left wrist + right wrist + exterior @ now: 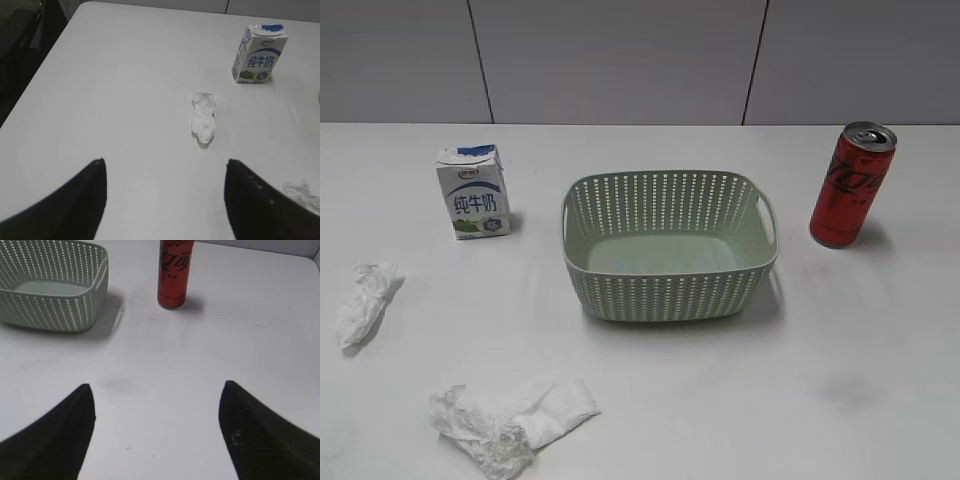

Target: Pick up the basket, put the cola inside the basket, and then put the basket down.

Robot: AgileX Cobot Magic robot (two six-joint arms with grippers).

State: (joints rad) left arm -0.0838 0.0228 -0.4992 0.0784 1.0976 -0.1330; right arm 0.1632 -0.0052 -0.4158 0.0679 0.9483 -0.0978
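Red cola [174, 274] stands well ahead of the right end effector [157, 432] — spread wide, empty — beside the basket [52, 286].

You have bare table [720, 400] at the lower right of the exterior frame. At lower left, two crumpled papers [510, 420] [365, 300] lie in your way. The milk carton [472, 190] stands left of the basket [670, 245], the cola [852, 185] right, with gaps between.

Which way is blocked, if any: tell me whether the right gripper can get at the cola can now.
Probably yes. The right gripper is open, and only bare table lies between it and the upright cola can; the basket stands apart to the left.
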